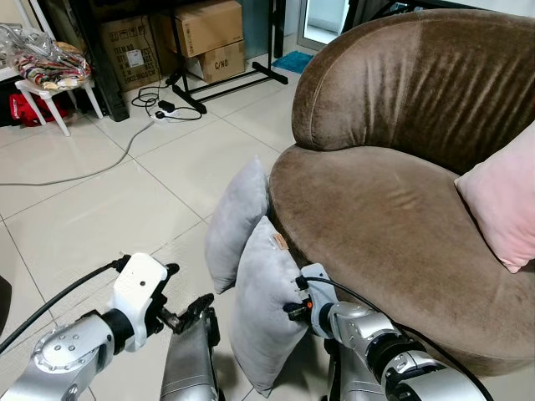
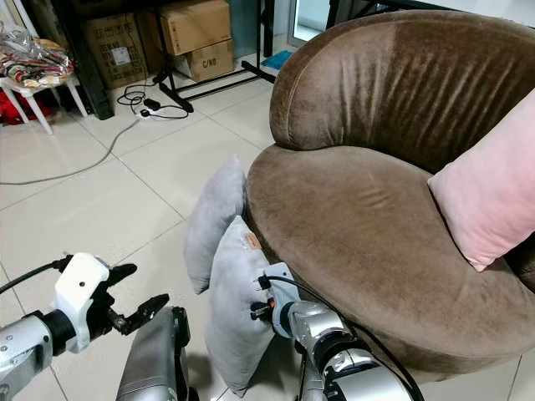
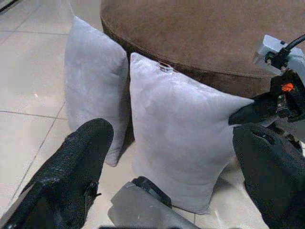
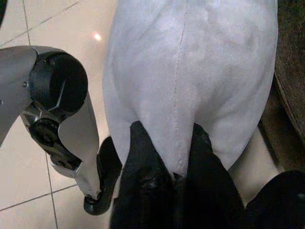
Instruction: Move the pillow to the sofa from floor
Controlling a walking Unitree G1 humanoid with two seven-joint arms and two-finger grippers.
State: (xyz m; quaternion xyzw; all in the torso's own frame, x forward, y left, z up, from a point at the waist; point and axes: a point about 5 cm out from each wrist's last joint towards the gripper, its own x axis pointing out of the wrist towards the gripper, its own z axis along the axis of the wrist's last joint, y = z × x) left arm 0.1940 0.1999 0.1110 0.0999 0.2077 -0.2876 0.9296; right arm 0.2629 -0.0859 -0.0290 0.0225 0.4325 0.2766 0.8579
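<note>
Right wrist view shows the right gripper (image 4: 172, 143) pinching the near grey pillow (image 4: 190, 76) — upright against the sofa (image 1: 401, 225) — while the left gripper (image 1: 185, 316) hangs spread beside it.

You can read one marking for sure: "C/NO" in black on the lower cardboard box (image 1: 219, 60), upper middle of the frame, under the larger box (image 1: 207, 25). The white label on the tall carton (image 1: 132, 54) at upper left is too small to read. The small tag on the near grey pillow (image 1: 278, 241) is illegible too.
</note>
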